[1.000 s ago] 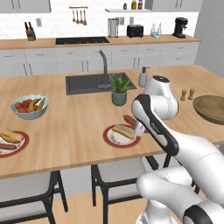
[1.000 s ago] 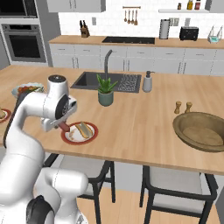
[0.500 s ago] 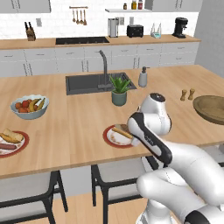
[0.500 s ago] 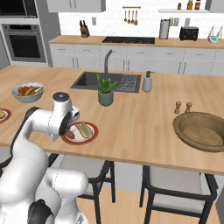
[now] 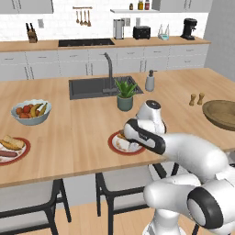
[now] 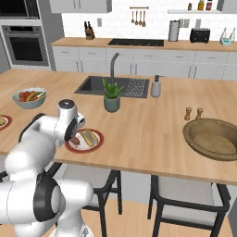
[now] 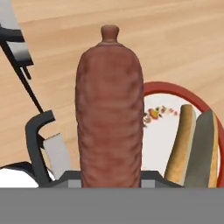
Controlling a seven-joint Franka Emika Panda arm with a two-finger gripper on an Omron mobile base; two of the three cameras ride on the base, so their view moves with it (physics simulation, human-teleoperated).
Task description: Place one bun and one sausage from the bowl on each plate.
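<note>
The gripper (image 6: 74, 138) is pinching a sausage (image 7: 109, 113). In the hand view the sausage stands straight out from between the jaws, with its knotted tip pointing away from the hand. The jaws are pressed on its near end, one on each side.

The thing that matters now is where the sausage is next to the red-rimmed plate (image 6: 98, 141). This plate sits near the front edge of the wooden counter (image 5: 82, 133), in front of the small potted plant (image 5: 125, 95). A bun (image 7: 192, 146) already lies on the plate. In the hand view the bun is just to the right of the sausage, and both point about the same way, long sides next to each other. The sausage hangs over the left rim of the plate, so most of the white middle of the plate is off to its right.

I think the sausage needs to go a little toward the bun and down, and then the jaws can let go. If it drops here, it might land on the rim and roll onto the counter.

Far to the left there is another plate (image 5: 23, 153) that already has a bun and a sausage on it. The wooden bowl (image 6: 214, 139) is far to the right, well apart from the gripper, and looks empty.
</note>
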